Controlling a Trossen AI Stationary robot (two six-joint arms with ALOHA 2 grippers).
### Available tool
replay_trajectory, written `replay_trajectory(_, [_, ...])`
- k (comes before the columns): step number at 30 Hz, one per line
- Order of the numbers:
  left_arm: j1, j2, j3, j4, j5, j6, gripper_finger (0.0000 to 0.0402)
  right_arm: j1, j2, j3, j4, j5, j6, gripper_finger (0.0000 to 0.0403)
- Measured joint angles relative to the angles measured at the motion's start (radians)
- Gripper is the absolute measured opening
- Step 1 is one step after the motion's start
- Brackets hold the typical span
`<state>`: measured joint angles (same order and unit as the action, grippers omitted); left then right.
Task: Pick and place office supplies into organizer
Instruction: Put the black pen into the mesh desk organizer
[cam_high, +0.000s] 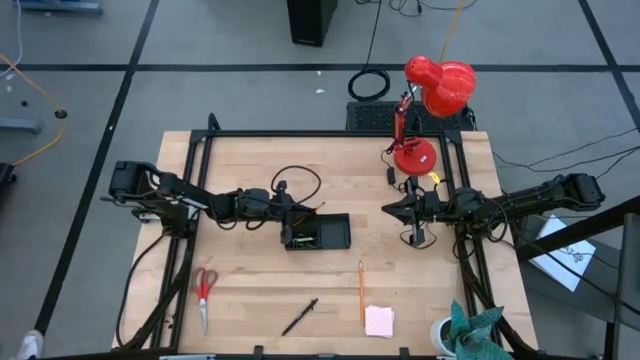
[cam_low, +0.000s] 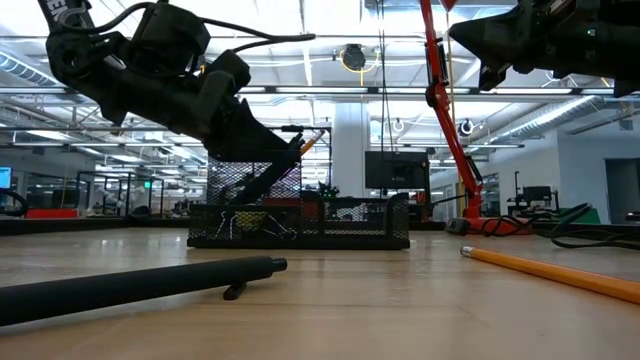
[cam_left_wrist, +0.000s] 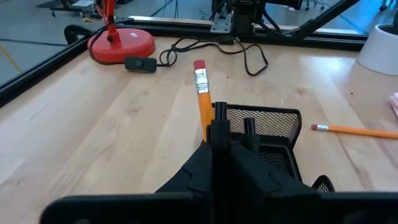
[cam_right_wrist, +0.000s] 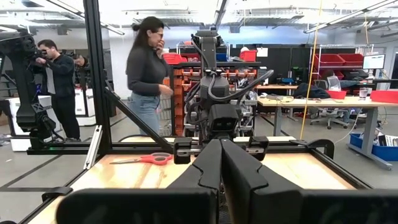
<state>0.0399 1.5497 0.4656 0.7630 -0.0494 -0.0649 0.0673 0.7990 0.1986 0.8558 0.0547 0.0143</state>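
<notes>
Orange pencil (cam_left_wrist: 201, 93) pinched in left gripper (cam_left_wrist: 231, 127) over organizer (cam_high: 318, 232); lower tip inside before releasing. Right gripper (cam_high: 392, 208) closed, empty.

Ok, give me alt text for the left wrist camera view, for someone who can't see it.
The left gripper holds an orange pencil upright, eraser end up, at the rim of the black mesh organizer. A second pencil lies on the wooden table beyond, and a red lamp base with its cord switch sits farther back.
</notes>
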Motion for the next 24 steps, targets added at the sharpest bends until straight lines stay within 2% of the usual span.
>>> replay_trajectory(8, [-0.001,0.0,0.0,-0.001,0.001,-0.003,0.0141,0.0,0.0,0.0,0.0,0.0,0.0,0.0004])
replay_trajectory(12, [-0.011,0.0,0.0,0.002,-0.002,0.001,0.0172,0.0,0.0,0.0,0.0,0.0,0.0,0.0004])
replay_trajectory(18, [-0.044,-0.04,0.0,0.021,-0.038,0.043,0.0181,0.0,0.0,0.0,0.0,0.0,-0.003,0.0004])
replay_trajectory(24, [-0.08,-0.184,0.001,-0.039,-0.111,0.023,0.0181,0.0,0.0,0.0,-0.001,0.0,-0.003,0.0004])
